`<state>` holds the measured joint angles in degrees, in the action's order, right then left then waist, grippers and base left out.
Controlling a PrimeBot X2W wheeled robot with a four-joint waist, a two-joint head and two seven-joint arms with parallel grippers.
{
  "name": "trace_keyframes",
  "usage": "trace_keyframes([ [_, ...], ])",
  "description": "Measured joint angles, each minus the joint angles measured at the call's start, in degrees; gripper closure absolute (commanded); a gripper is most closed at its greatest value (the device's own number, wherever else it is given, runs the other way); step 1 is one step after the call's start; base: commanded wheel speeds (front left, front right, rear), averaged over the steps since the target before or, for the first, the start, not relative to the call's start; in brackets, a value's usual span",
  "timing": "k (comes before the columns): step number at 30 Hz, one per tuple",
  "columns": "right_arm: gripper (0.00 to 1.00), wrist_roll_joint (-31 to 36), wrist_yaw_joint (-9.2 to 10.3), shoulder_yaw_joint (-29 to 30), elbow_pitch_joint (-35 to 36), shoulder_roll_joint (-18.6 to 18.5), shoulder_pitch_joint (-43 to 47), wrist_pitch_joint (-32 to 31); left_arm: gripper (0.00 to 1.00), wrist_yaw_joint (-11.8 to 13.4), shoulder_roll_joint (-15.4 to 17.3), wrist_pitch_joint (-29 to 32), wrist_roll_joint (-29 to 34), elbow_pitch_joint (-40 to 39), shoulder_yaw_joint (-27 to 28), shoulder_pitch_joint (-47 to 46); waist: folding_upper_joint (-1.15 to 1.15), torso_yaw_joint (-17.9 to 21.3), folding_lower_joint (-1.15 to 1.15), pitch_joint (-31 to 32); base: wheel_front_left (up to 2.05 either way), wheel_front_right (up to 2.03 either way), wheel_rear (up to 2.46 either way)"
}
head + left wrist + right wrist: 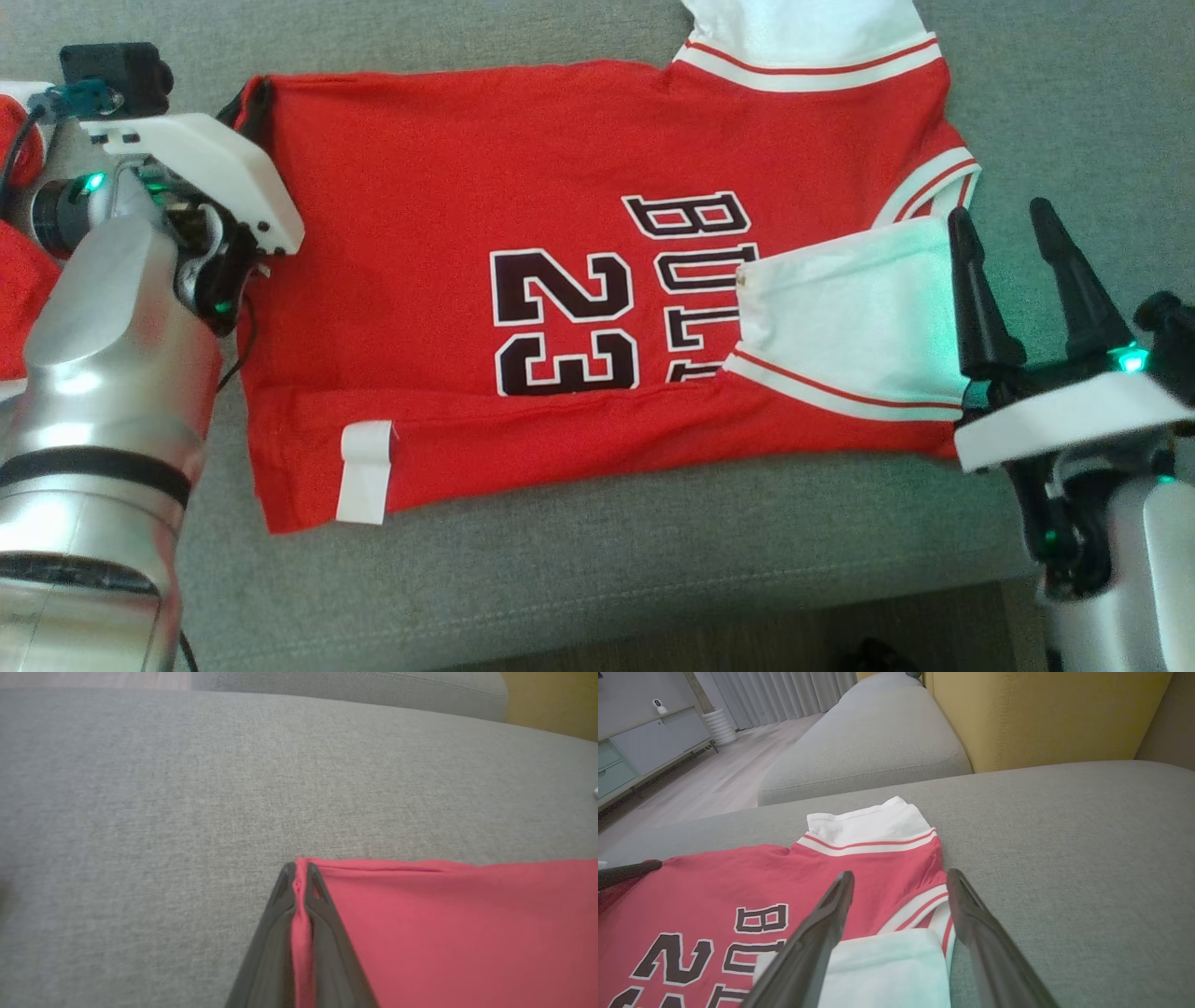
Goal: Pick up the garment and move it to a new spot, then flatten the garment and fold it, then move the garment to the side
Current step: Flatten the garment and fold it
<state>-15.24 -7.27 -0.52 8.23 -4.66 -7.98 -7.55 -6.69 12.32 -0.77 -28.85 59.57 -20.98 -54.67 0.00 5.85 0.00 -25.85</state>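
The red jersey [560, 280] lies flat mid-frame on the grey sofa [653, 579]. Left fingers [327, 924] pinch its hem corner, upper left. Right fingers [976, 299] stand open beside the folded white sleeve [840, 308], lower right.

Left pincer [299, 877] pinched shut, 2 fingers [324, 910] pressed together, right pincer [997, 217] spread wide, long dark prongs pointing upward
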Motion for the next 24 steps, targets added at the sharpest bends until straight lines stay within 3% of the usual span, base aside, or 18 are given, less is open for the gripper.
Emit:
trace_keyframes([
  [6,0.00,-2.11,0.00,1.16,-7.16,-3.60,-8.73,-1.68,1.00,-0.38,-0.80,-3.09,0.69,2.07,-1.41,-1.60,0.00,-0.92,0.00,-0.27,0.00,0.00,0.00],
  [16,0.00,-6.27,0.00,-0.54,-23.47,-9.68,-29.43,-7.16,1.00,-0.44,-6.54,-5.04,1.04,3.41,-4.60,-6.32,0.00,-6.47,0.01,-2.83,0.00,0.00,0.00],
  [24,0.00,-7.37,0.00,-4.28,-41.53,-14.44,-44.92,-12.92,1.00,-0.82,-9.72,-5.80,0.29,2.67,-8.62,-9.13,0.00,-11.86,0.01,-5.84,0.00,0.00,0.00],
])
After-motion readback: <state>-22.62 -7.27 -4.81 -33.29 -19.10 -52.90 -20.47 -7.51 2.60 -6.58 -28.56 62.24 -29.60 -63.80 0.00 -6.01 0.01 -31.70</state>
